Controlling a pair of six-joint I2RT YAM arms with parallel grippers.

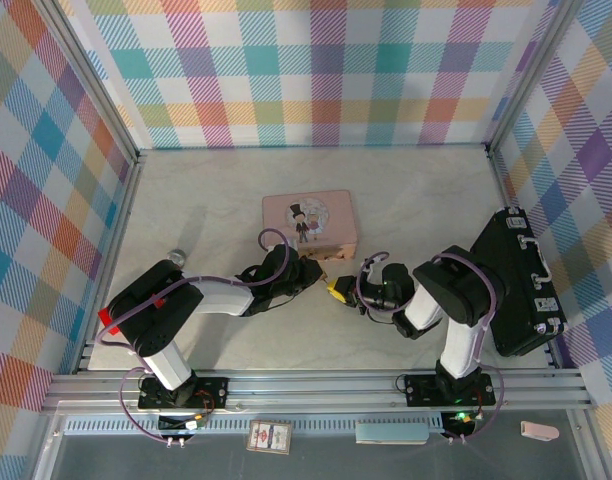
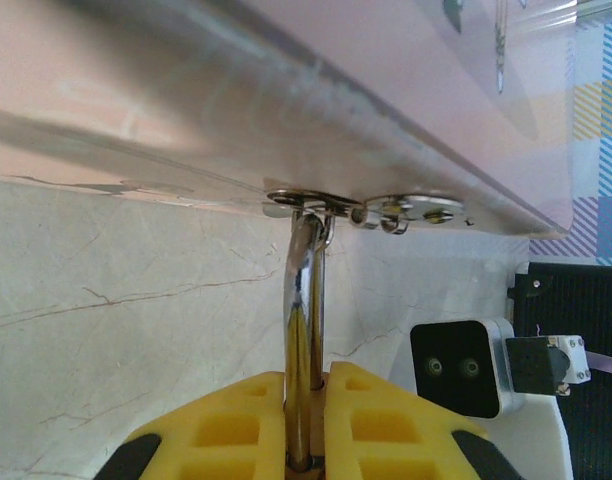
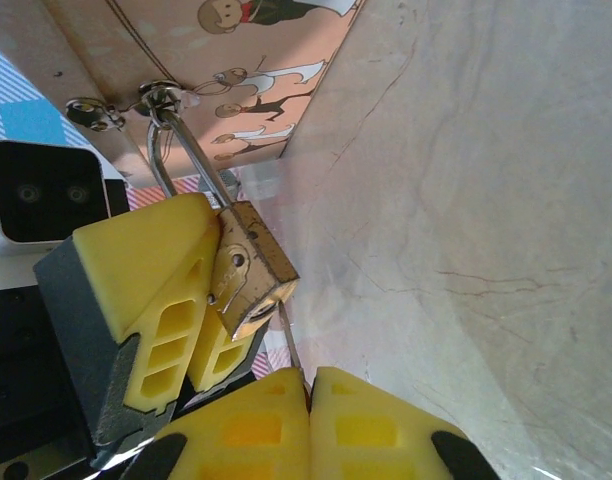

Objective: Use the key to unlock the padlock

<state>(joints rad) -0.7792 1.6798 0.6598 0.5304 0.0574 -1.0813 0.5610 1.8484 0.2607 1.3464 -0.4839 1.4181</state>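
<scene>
One pink tin [image 1: 309, 222] behind padlock [image 3: 248, 270], perhaps key [image 3: 290, 342].

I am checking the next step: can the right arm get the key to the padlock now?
Probably yes. The left gripper clamps the padlock from one side, its lower end is bare, and the key in the right gripper points at it.
</scene>
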